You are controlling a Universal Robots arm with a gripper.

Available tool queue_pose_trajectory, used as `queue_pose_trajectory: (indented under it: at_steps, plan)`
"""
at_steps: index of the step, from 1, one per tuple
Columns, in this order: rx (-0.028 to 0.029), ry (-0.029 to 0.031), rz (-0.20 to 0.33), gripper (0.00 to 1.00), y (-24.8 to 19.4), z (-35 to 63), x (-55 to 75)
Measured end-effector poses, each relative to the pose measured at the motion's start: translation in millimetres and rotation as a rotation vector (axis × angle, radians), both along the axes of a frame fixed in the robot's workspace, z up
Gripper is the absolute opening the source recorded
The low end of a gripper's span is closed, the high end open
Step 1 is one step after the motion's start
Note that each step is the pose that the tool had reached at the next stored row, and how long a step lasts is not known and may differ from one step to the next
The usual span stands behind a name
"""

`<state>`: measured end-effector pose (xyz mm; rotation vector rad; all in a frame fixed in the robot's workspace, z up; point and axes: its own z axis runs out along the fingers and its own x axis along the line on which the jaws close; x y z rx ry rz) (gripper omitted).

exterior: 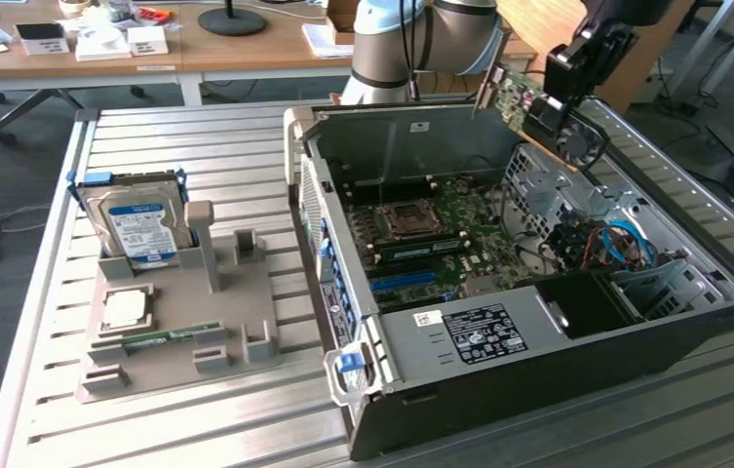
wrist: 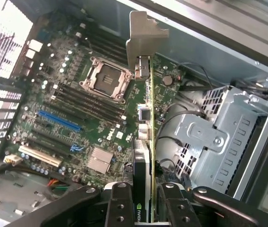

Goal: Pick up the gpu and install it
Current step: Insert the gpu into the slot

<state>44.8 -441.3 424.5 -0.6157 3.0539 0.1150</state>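
1. In the exterior view, the gripper (exterior: 553, 109) is seen high over the far corner of the open computer case (exterior: 393, 146), on the exterior view's right.
2. The graphics card (exterior: 521, 99) is clamped between the gripper's fingers and held in the air, tilted, with its green board facing the arm and its round fan (exterior: 585, 142) hanging lowest.
3. The card is kept clear of the main board (exterior: 444, 234); no contact with any slot is seen.
4. The case is laid on its side on a slatted metal table (exterior: 184, 136), its inside facing up.
5. On the exterior view's left, a grey holder (exterior: 217, 312) is set well apart from the case. A hard drive (exterior: 133, 229) is stood upright in it, and a square chip (exterior: 126, 307) and a narrow memory stick (exterior: 165, 336) are laid flat nearer the camera.
6. In the wrist view, the gripper (wrist: 146, 201) is shown closed on the graphics card (wrist: 143, 151), which is seen edge-on between the two black fingers (wrist: 120, 203).
7. The card's silver bracket (wrist: 146, 35) is pointed away from the gripper.
8. The main board (wrist: 77, 109) is spread out beneath the card, with the square chip socket (wrist: 103, 78) and a blue slot (wrist: 58, 121) in plain sight to one side of it.
9. A silver drive cage (wrist: 214, 137) is seen on the card's other side.
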Motion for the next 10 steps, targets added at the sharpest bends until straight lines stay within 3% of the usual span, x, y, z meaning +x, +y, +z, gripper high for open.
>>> queue_pose_trajectory:
  at_steps: [10]
  plan:
    - [-0.0001, 0.0000, 0.114, 0.27, 0.0, 0.0, 0.0]
